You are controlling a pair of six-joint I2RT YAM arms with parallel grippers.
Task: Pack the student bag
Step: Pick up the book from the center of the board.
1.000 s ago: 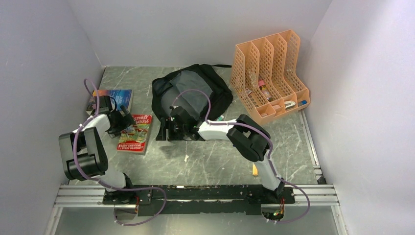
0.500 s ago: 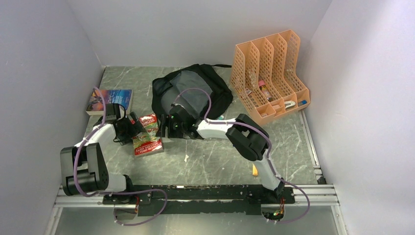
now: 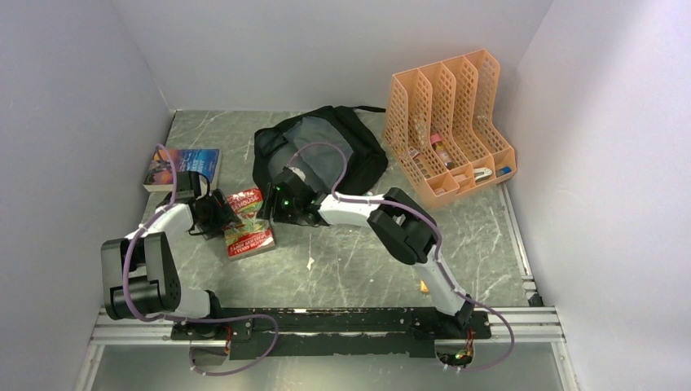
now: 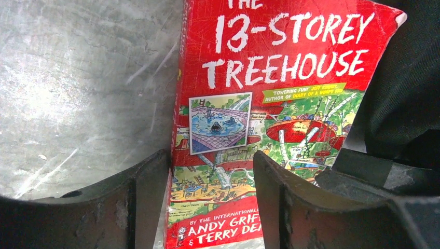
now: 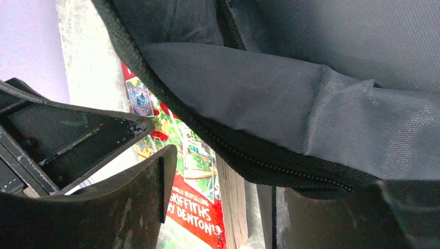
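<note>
Red cover front and centre: the paperback (image 4: 280, 78), "The 13-Storey Treehouse", lies on the grey table (image 3: 367, 252) right at the near rim of the student bag (image 3: 326, 151). The bag itself sits slumped at the back of the table, its grey lining showing through the opening.

The left gripper (image 4: 210, 161) straddles the book's lower end, one finger by the spine and the other over the cover. Whether the claw is actually clamping the book or only bracketing it, I cannot tell.

On the bag's near side, the right gripper (image 5: 223, 176) has its fingers visibly spread, with a gap between them. The zippered rim of the bag (image 5: 311, 78) drapes across just above them, and the book (image 5: 192, 207) shows through below that rim.

As I read it, this step is feeding the book into the mouth. Doing it well probably means the right claw raising that floppy rim high enough to make a real opening, then holding it steady. The left arm would want the book's far edge leading, low and flat, aimed under the rim rather than at the fabric.

The risk is the soft lip folding inward and blocking the book's corner, or the two wrists crowding each other.

A blue book (image 3: 186, 165) waits off the bag's left flank; the orange file organiser (image 3: 448, 122) stands just off its right.
</note>
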